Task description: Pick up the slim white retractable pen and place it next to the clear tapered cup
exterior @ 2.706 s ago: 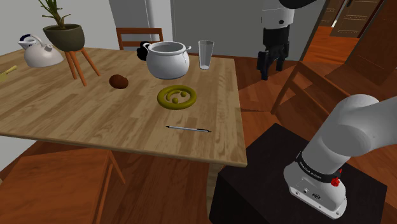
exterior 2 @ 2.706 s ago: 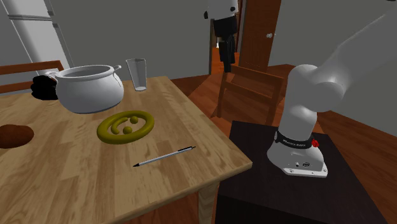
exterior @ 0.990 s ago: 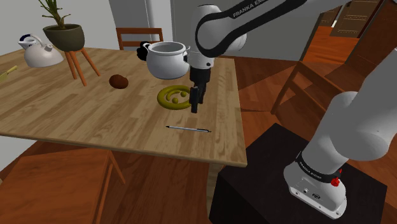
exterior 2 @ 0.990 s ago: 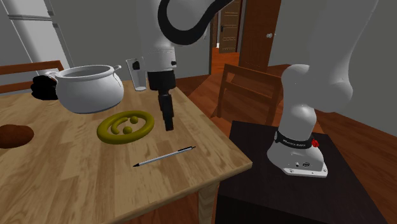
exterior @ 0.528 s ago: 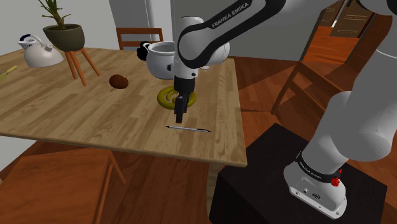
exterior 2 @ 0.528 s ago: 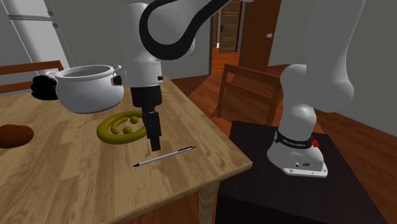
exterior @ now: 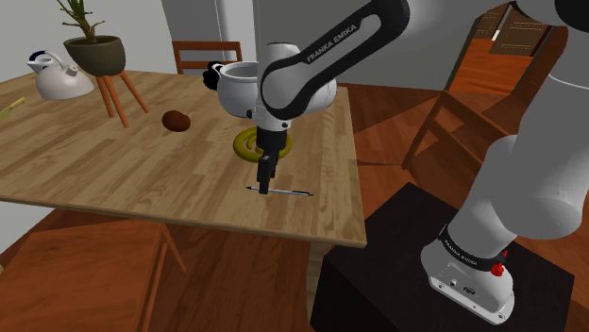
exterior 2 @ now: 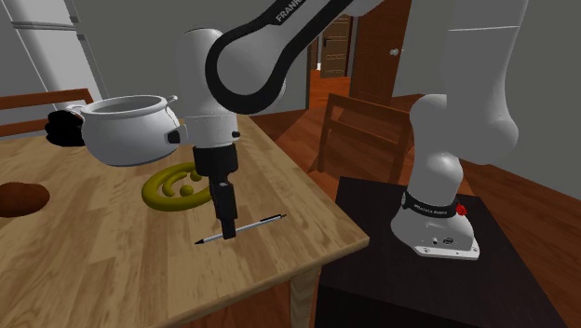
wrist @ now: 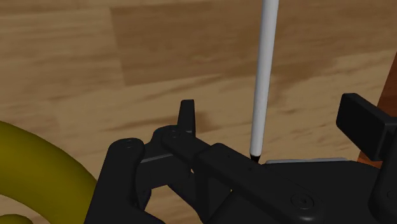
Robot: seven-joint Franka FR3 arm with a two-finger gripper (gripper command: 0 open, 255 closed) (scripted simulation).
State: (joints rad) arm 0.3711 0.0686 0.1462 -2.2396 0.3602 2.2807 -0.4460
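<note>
Though its fingertips are partly hidden, the gripper (exterior: 264, 186) seems spread astride the pen (exterior: 291, 192) near the table's (exterior: 94, 160) stand-side edge. It looks light, stiff and slippery, so pinch mid-barrel.

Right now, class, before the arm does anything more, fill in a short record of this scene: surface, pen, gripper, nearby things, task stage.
surface: wooden table
pen: slim white pen, lying flat near the table edge that faces the stand
gripper: gripper open, low over the pen, one finger on each side of it, not touching
nearby: olive ring just beyond the pen; white pot behind the ring
task stage: pen not yet grasped
</note>
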